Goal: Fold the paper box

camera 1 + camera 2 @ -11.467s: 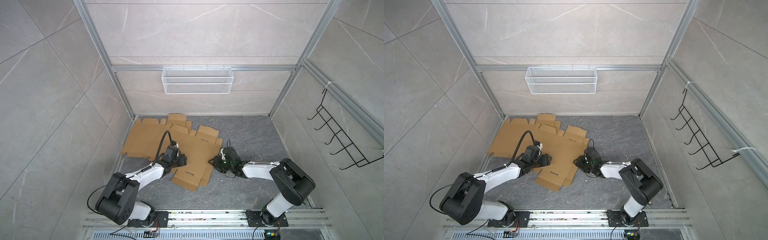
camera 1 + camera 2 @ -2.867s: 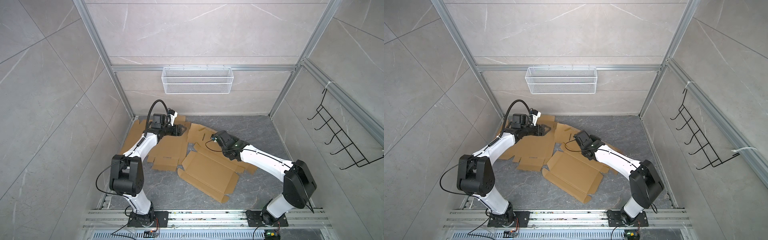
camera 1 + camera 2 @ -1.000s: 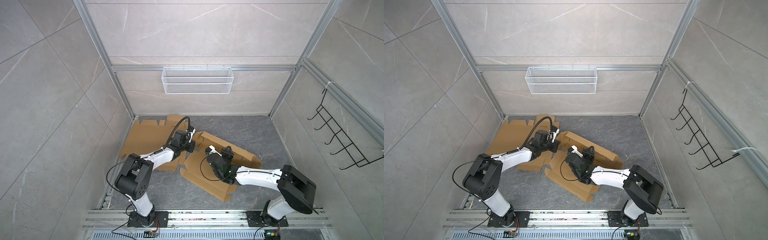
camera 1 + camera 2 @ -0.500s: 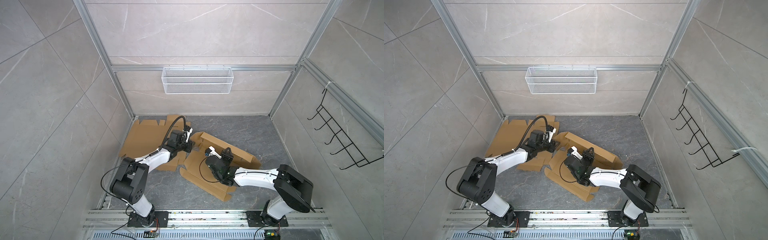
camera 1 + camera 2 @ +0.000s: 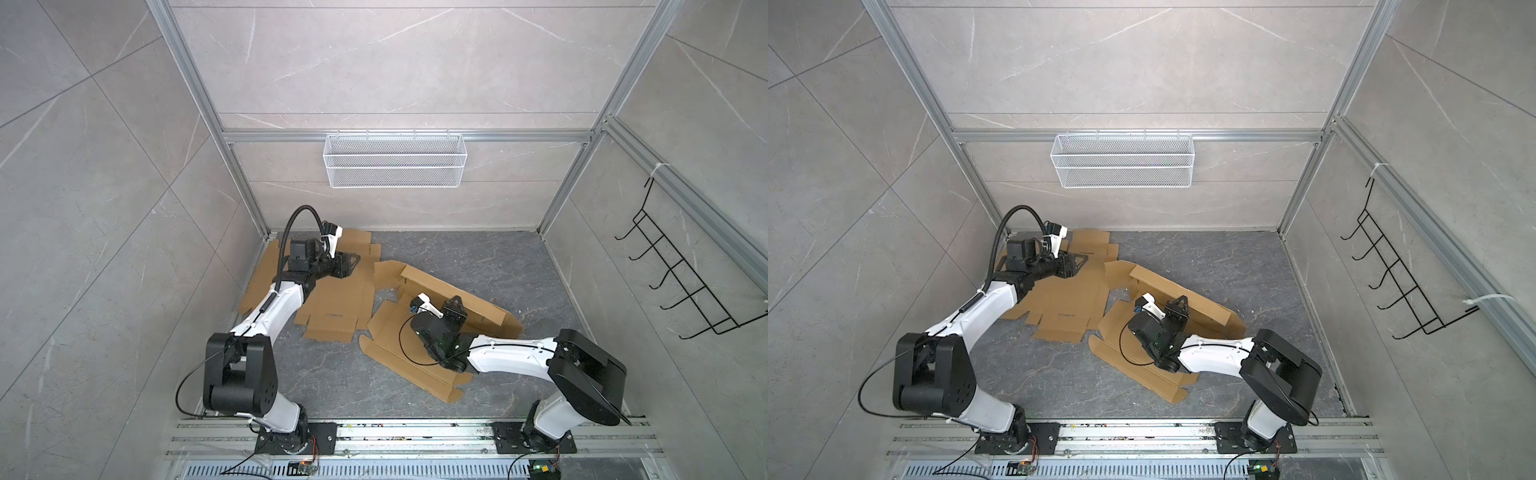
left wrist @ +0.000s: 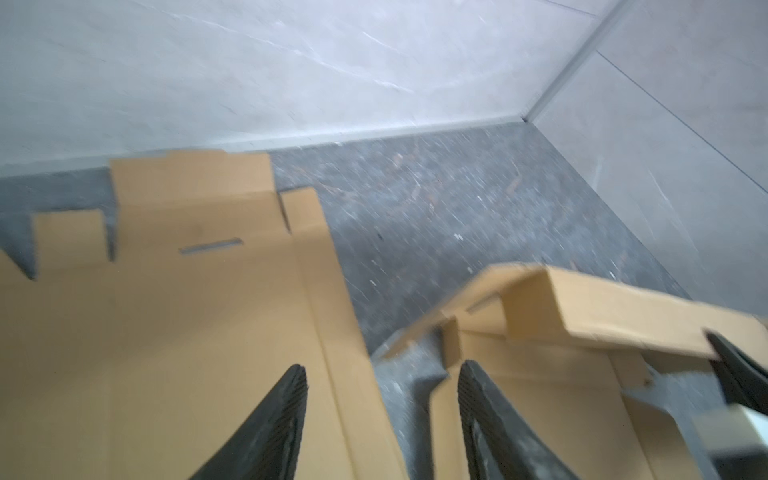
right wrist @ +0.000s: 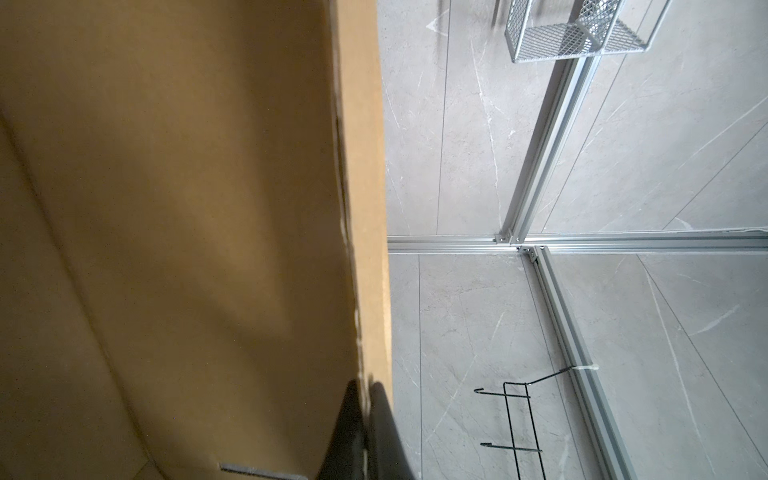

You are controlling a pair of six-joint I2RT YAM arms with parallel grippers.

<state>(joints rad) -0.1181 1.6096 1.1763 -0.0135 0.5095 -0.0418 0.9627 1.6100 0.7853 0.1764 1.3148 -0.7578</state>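
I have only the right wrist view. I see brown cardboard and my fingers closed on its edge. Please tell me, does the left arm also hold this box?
Observer: No. The left gripper is open and empty, above a separate flat cardboard sheet at the back left.
Operator: Thank you. And how does my piece lie?
Observer: The box base lies flat on the floor; only the long flap pinched in the right gripper is raised off it.
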